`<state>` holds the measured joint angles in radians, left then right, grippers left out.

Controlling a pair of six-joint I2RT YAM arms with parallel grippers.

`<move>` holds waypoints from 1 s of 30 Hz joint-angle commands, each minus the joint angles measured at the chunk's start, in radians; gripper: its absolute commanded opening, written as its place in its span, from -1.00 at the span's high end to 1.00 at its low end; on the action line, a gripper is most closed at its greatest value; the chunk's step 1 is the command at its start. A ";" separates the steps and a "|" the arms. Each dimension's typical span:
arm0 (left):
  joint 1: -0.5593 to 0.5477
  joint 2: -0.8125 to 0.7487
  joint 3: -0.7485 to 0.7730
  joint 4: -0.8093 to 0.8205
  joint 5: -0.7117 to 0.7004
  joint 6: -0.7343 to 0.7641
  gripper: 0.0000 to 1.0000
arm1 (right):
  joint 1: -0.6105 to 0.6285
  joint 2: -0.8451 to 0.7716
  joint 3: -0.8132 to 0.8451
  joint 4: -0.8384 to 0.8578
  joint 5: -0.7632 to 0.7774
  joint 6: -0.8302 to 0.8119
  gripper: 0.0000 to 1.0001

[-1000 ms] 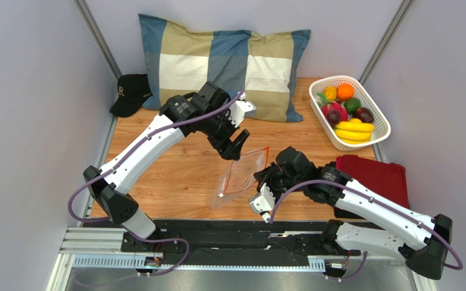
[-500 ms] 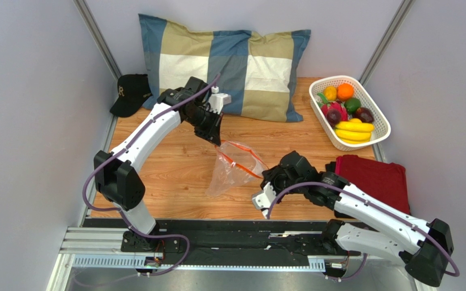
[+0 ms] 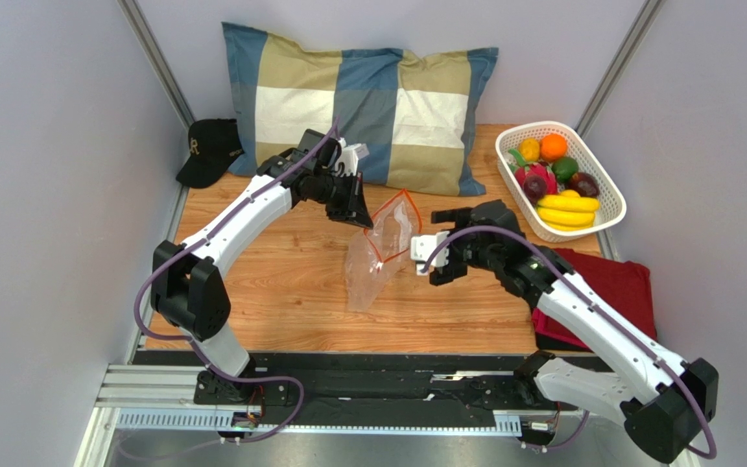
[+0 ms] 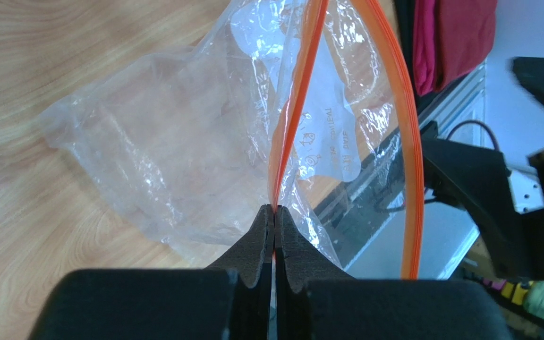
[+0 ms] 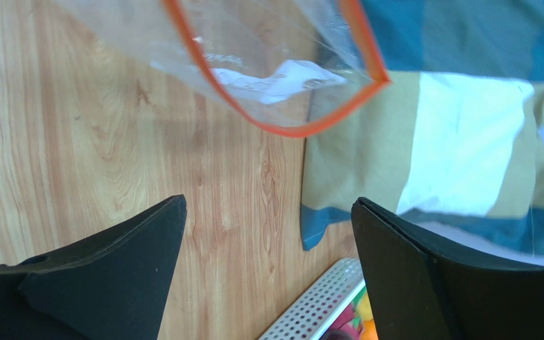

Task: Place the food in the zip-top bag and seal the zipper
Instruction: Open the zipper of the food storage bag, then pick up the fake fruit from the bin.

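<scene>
The clear zip-top bag hangs over the wooden table, its mouth gaping. My left gripper is shut on one side of the orange zipper, pinching it at the fingertips of the left gripper; the other side of the strip bows away to the right. My right gripper stands open just right of the bag, with nothing in it. In the right wrist view the bag and zipper hang beyond the right gripper. The food, among it a banana bunch and an orange, lies in the basket.
A white lattice basket stands at the back right. Below it, a red folded cloth lies by the right arm. A checked pillow leans at the back, with a black cap to its left.
My left gripper shut on the bag's mouth and lifted it. My right gripper let go of the bag, opened wide and swung up to the bag's right side.
</scene>
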<state>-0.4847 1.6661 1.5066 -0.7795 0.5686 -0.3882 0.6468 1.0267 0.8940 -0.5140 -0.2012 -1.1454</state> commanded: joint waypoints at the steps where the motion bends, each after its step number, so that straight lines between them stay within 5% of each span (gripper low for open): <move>1: 0.000 0.017 -0.002 0.108 0.022 -0.092 1.00 | -0.108 -0.074 0.089 -0.049 -0.107 0.223 -0.83; 9: 0.000 0.040 0.010 0.114 0.037 -0.087 1.00 | -0.570 0.212 0.386 -0.102 -0.318 0.637 -0.79; 14: 0.000 0.030 0.000 0.120 0.034 -0.075 1.00 | -0.789 0.436 0.603 -0.224 -0.408 0.670 -0.77; 23: 0.000 0.021 -0.005 0.135 0.031 -0.071 1.00 | -0.914 0.766 0.841 -0.242 -0.299 0.962 -0.69; 30: 0.000 0.032 -0.002 0.135 0.037 -0.069 1.00 | -0.915 0.866 0.847 -0.225 -0.216 1.036 -0.60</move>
<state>-0.4839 1.7092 1.4986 -0.6678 0.5877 -0.4591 -0.2714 1.8668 1.7027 -0.7433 -0.4732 -0.2016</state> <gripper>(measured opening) 0.008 0.811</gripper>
